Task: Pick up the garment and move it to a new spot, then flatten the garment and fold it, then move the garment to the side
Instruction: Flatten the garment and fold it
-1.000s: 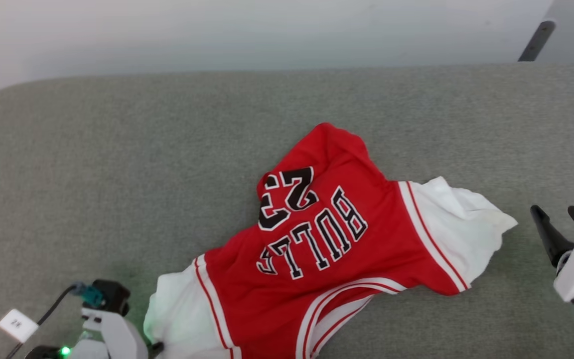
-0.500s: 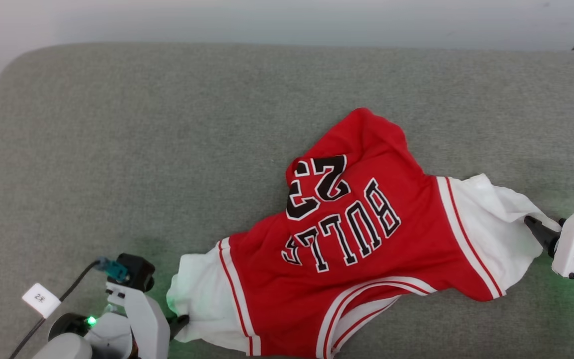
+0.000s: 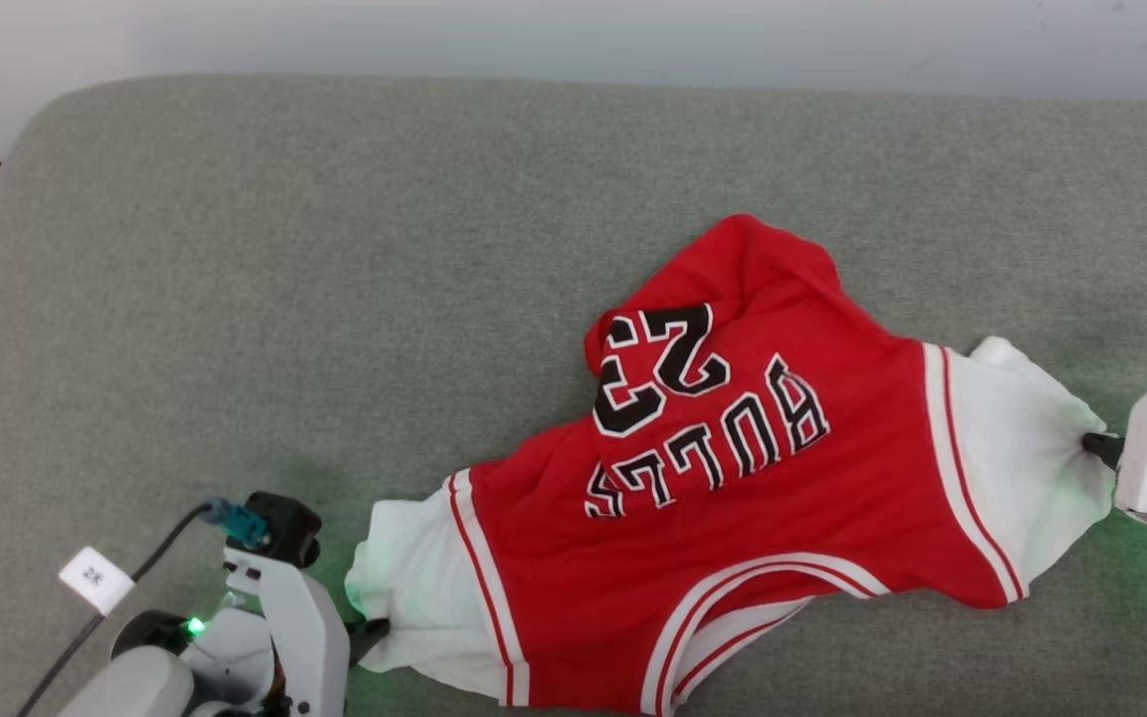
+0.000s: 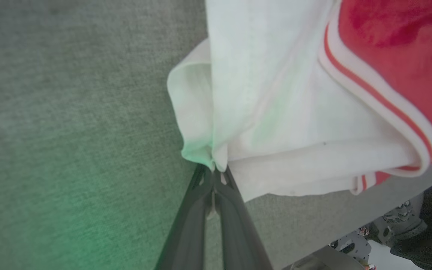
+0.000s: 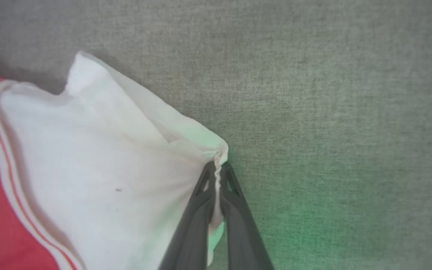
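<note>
Change since a second ago: your right gripper (image 5: 218, 165), then spread and clear of the garment (image 3: 733, 498), now pinches the tip of one white sleeve (image 5: 107, 168).

Left gripper (image 4: 213, 174): pressed together on the edge of the other white sleeve (image 4: 268, 112).

Garment: one, rumpled on the grey padded surface (image 3: 285, 249), lettering up, stretched between the two sets of fingertips.

Count: two grippers, two sleeves, one sleeve per gripper.

Done, by my reading: both holds.

Left: lift and relocate, flatten, fold, move aside.
</note>
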Motion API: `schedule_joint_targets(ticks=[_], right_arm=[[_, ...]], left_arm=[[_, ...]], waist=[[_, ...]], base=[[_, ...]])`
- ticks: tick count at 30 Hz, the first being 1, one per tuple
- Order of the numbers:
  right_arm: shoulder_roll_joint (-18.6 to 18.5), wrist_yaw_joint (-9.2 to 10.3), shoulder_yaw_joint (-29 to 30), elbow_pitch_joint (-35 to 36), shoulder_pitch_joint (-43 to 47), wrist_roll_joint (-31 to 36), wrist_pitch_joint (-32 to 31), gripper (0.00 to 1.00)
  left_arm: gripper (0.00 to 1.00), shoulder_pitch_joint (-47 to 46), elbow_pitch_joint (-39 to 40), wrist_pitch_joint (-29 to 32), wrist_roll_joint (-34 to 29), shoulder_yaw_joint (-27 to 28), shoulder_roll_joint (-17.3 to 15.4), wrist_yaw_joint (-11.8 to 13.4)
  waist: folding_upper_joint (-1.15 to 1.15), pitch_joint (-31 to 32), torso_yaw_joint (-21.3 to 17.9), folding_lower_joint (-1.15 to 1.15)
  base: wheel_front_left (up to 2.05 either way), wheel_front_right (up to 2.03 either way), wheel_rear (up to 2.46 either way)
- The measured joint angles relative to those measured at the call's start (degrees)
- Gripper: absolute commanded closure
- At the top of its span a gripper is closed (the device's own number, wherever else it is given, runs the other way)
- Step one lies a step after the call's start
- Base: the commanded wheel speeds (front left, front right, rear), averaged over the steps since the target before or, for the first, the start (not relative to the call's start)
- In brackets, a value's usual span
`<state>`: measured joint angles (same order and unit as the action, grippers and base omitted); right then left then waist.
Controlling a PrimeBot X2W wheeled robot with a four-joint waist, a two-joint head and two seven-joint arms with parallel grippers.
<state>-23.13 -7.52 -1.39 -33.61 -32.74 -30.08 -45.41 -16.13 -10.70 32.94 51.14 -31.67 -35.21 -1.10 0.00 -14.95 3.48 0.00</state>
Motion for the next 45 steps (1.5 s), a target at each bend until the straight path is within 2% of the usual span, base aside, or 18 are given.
schedule_joint_targets(ticks=[6, 13, 18, 22, 28, 35, 45], right_arm=[[0.29, 0.04, -0.44, -0.07, -1.33, -4.89, -1.41, 1.0], [0.56, 0.04, -0.27, 3.92, -4.72, -10.79, -2.52, 1.0], [2.09, 0.04, -1.13, 7.64, -8.0, -12.43, -1.27, 1.0], [3.88, 0.04, -1.76, 9.71, -11.59, -13.33, 1.18, 1.0], [5.58, 0.04, -2.05, 9.67, -19.8, -11.15, 8.45, 1.0], [6.32, 0.04, -4.12, 6.06, -29.23, -8.36, 18.23, 1.0], [6.72, 0.04, -6.73, 0.45, -35.54, -10.79, 19.8, 1.0]], left_arm=[[1.0, -2.7, 0.34, 4.37, 1.72, 0.58, -0.85, 0.9], [1.0, -12.33, 3.25, 10.74, 0.92, 1.52, -4.13, 0.97], [1.0, -21.52, 2.46, 14.6, -0.23, 1.27, -4.16, -0.78], [1.0, -29.6, -0.09, 16.03, -1.38, 0.79, -2.54, -2.52], [1.0, -42.05, -6.25, 15.22, -3.47, -0.03, 0.53, -4.78], [1.0, -53.96, -13.84, 8.04, -7.2, -2.09, 2.9, -6.03], [1.0, -62.61, -20.97, 2.3, -5.44, -7.11, 4.14, -6.28]], waist=[[0.0, 1.73, -0.51, 0.0], [0.0, 5.43, -0.99, 0.0], [0.0, 8.48, -1.45, 0.0], [0.0, 11.07, -1.85, 0.0], [0.0, 14.53, -2.5, 0.0], [0.0, 16.39, -3.36, 0.0], [0.0, 16.21, -3.56, 0.0]], base=[[0.0, 0.0, 0.0], [0.0, 0.0, 0.0], [0.0, 0.0, 0.0], [0.0, 0.0, 0.0], [0.0, 0.0, 0.0], [0.0, 0.0, 0.0], [0.0, 0.0, 0.0]])
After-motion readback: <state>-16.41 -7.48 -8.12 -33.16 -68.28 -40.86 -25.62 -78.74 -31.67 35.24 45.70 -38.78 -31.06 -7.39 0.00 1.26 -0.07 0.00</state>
